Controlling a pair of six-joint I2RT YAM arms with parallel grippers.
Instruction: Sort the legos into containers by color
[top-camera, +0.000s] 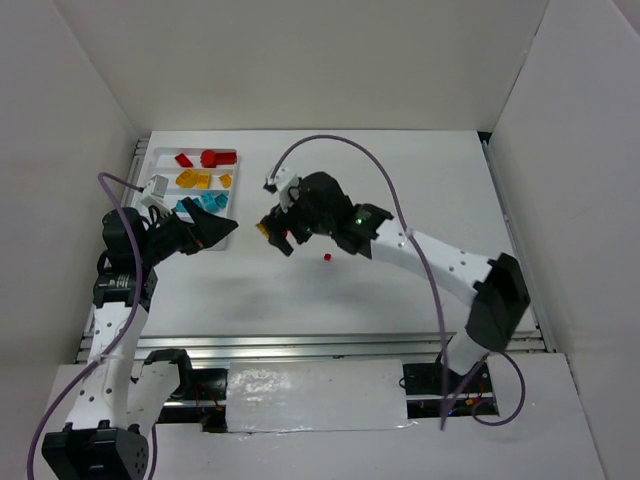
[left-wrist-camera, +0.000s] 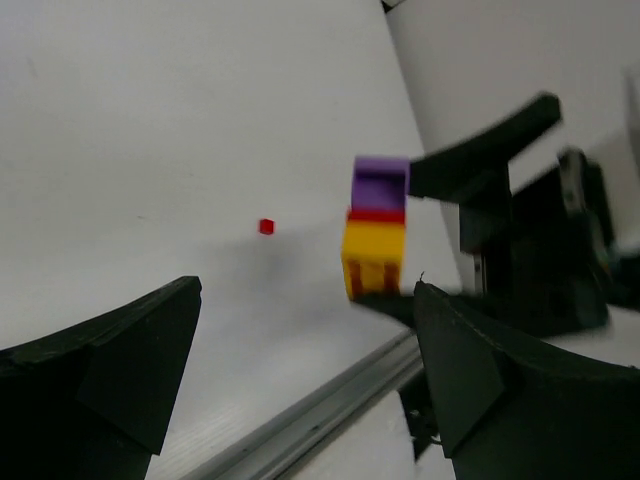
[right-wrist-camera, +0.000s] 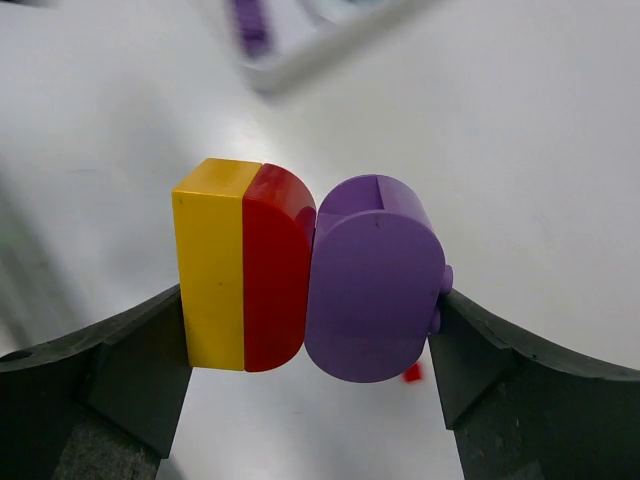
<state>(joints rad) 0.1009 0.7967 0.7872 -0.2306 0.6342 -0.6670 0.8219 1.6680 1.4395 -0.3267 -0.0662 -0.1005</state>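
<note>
My right gripper (top-camera: 279, 233) is shut on a stuck-together stack of a yellow, a red and a purple brick (right-wrist-camera: 300, 270) and holds it above the table; the stack also shows in the left wrist view (left-wrist-camera: 375, 230). A tiny red brick (top-camera: 327, 258) lies on the table just below it and shows in the left wrist view (left-wrist-camera: 266, 227). The white tray (top-camera: 160, 158) at the far left holds red (top-camera: 200, 158), orange (top-camera: 200, 180) and teal (top-camera: 207, 203) bricks in separate rows. My left gripper (top-camera: 215, 232) is open and empty over the tray's near right corner, facing the stack.
White walls close the table in on the left, back and right. A metal rail (top-camera: 320, 345) runs along the near edge. A cable (top-camera: 340, 145) loops over the right arm. The tray (right-wrist-camera: 300, 60) with a purple brick shows blurred in the right wrist view.
</note>
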